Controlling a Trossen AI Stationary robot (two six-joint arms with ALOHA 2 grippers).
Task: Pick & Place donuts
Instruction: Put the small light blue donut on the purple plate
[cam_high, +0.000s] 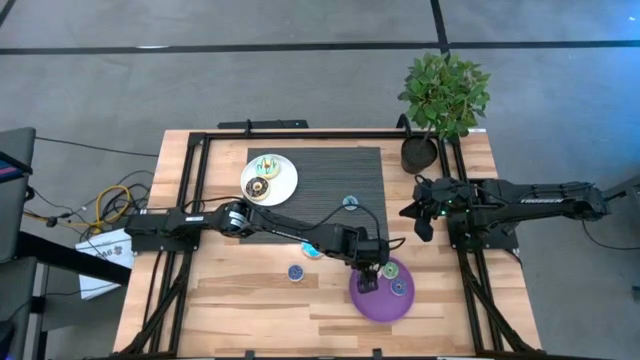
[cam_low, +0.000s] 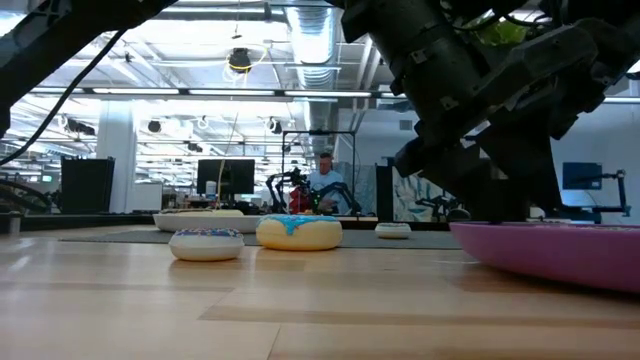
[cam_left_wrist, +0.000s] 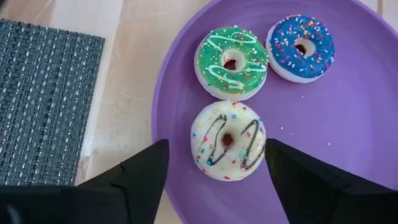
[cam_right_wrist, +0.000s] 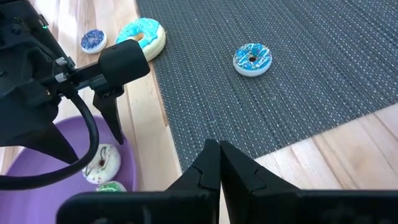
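The white plate sits at the far left of the layout, well apart from the left pincer, and carries at least two donuts; their icing cannot be resolved. On the bare counter, to the left of that pincer, lie a purple-iced donut and a teal-iced donut, the latter at the edge of the dark woven mat. The left pincer hangs over the purple plate with its fingers spread, one to each side of the cream donut with chocolate drizzle, which rests on the plate; no contact is visible. Just beyond it on the same plate lie the green donut and the blue sprinkled donut, side by side and nearly touching. A blue donut remains alone on the mat, between the two arms. The right pincer waits at the right, above the mat's edge, fingers pressed together and empty. Probable faults: if the left pincer lifts at a slant, a finger could drag the cream donut into the green one or push it off the rim; a low sweep toward the next donut could shift the plate. Lettering on the right arm is visible but unreadable; no other writing can be read.
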